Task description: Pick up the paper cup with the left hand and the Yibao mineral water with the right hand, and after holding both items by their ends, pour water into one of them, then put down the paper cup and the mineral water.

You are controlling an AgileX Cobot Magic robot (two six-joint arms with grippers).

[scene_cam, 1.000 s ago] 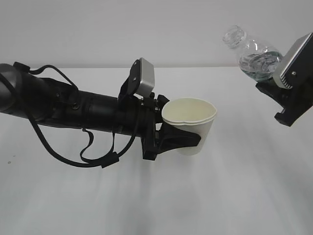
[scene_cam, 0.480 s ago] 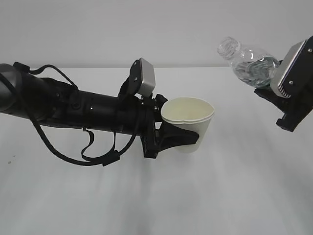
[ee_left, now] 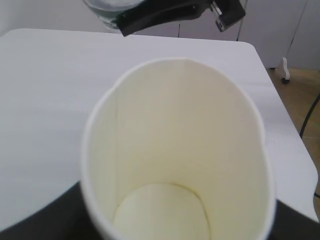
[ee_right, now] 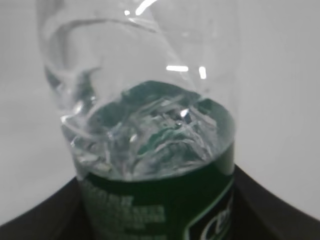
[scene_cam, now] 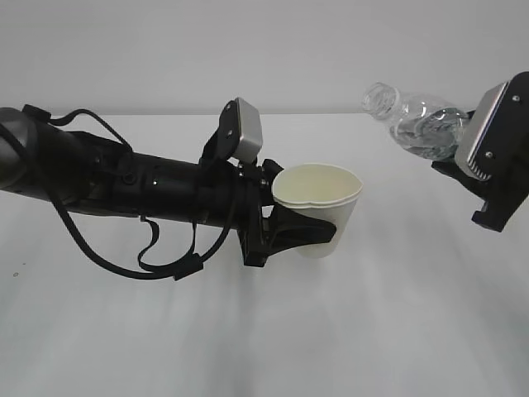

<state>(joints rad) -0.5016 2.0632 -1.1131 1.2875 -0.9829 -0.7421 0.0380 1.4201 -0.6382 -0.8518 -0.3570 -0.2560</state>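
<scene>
My left gripper (scene_cam: 299,236) is shut on the white paper cup (scene_cam: 320,208) and holds it upright above the table, mouth up. The left wrist view looks down into the cup (ee_left: 175,150); its cream inside looks dry. My right gripper (scene_cam: 463,157) is shut on the Yibao mineral water bottle (scene_cam: 413,121), clear with a dark green label (ee_right: 160,205). The bottle is tilted, its open neck pointing up-left toward the cup, higher than the cup and to its right. Water sits in the bottle (ee_right: 145,130). The bottle's base and the right gripper (ee_left: 170,12) show at the top of the left wrist view.
A white table (scene_cam: 248,347) lies under both arms, its far edge against a pale wall. The left arm's black body with cables (scene_cam: 124,190) stretches across the left half. In the left wrist view the table's right edge (ee_left: 280,120) and floor beyond show.
The right gripper has tilted the bottle further and lowered it slightly, so its neck now points lower and nearer the cup. The left arm and cup have hardly moved.
</scene>
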